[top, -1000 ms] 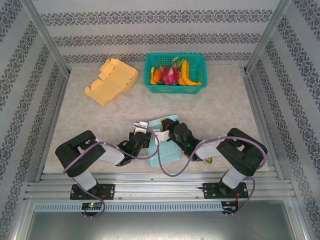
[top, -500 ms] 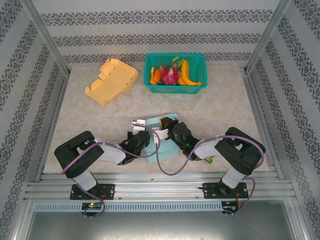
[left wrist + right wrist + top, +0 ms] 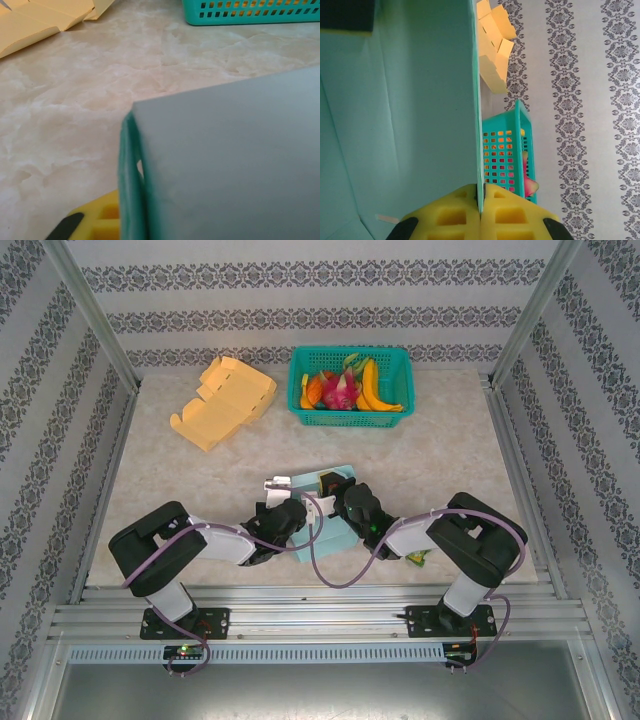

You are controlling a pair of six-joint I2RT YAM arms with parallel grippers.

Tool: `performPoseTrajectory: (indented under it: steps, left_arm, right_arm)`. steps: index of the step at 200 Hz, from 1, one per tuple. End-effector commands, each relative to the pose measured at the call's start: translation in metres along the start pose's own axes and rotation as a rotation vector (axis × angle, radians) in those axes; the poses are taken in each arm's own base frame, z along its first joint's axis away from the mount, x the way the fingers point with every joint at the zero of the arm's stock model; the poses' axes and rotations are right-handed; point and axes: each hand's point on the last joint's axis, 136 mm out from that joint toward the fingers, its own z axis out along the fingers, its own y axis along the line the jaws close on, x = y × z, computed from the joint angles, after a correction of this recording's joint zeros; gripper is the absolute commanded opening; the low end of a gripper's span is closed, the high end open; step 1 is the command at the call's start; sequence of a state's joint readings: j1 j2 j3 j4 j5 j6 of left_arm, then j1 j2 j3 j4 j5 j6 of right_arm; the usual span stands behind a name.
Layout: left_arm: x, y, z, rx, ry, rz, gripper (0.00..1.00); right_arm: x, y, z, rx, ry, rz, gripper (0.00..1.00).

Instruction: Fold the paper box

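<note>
Counter: the pale marbled counter [image 3: 440,460] carries both grippers' work.
Box: the half-formed teal paper box [image 3: 333,532] sits between the two grippers with one wall upright. I judge it mid-fold, at the wall-raising step.
Right gripper: the right gripper [image 3: 480,200] is clamped tight on that wall's thin edge.
Left gripper: the left gripper [image 3: 290,518] is against the box's left side, one yellow pad [image 3: 102,220] just beside the wall. It is slightly open; I cannot tell whether it grips.
Next move: probably the right gripper steadies the wall while the left presses the adjoining flap along its crease.
Writing: none legible.
</note>
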State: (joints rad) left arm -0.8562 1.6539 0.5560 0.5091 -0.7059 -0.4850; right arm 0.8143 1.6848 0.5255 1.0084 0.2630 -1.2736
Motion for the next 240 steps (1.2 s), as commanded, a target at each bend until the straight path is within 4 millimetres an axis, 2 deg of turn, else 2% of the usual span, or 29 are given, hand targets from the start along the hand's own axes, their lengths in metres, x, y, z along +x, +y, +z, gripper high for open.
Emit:
performPoseTrajectory:
  steps: [1, 24, 43, 68, 97, 112, 138, 157, 181, 213, 240]
  left_arm:
    - [-0.009, 0.005, -0.002, -0.008, -0.006, -0.052, 0.33]
    - [-0.014, -0.012, -0.011, 0.121, -0.002, -0.062, 0.45]
    - [-0.021, -0.016, -0.022, 0.191, -0.011, -0.086, 0.49]
    - [-0.031, -0.009, -0.039, 0.228, -0.033, -0.115, 0.51]
    - [-0.033, 0.010, -0.051, 0.209, -0.054, -0.105, 0.51]
    - [-0.031, 0.014, -0.056, 0.256, -0.063, -0.086, 0.50]
    - [-0.029, 0.016, -0.054, 0.435, -0.034, -0.110, 0.51]
    - [-0.034, 0.016, -0.053, 0.530, -0.050, -0.132, 0.51]
    - [-0.046, 0.000, -0.059, 0.622, -0.106, -0.068, 0.49]
    - [-0.053, -0.011, -0.058, 0.668, -0.155, -0.031, 0.47]
    - [-0.050, -0.010, -0.044, 0.624, -0.155, -0.023, 0.43]
  right_arm:
    - [0.018, 0.013, 0.003, -0.028, 0.094, 0.044, 0.00]
    - [0.019, 0.011, 0.004, -0.023, 0.105, 0.068, 0.00]
    - [0.021, 0.010, 0.005, -0.019, 0.117, 0.077, 0.00]
    - [0.022, 0.010, 0.006, -0.014, 0.126, 0.084, 0.00]
    - [0.020, 0.006, 0.005, -0.005, 0.123, 0.099, 0.00]
    - [0.018, 0.005, 0.004, -0.003, 0.119, 0.104, 0.00]
    - [0.014, 0.005, 0.003, -0.006, 0.105, 0.112, 0.00]
    - [0.012, 0.004, 0.003, -0.007, 0.100, 0.113, 0.00]
    - [0.011, 0.003, 0.002, -0.005, 0.096, 0.121, 0.00]
    - [0.009, 0.002, 0.001, -0.003, 0.095, 0.122, 0.00]
    - [0.009, 0.006, 0.002, 0.006, 0.111, 0.077, 0.00]
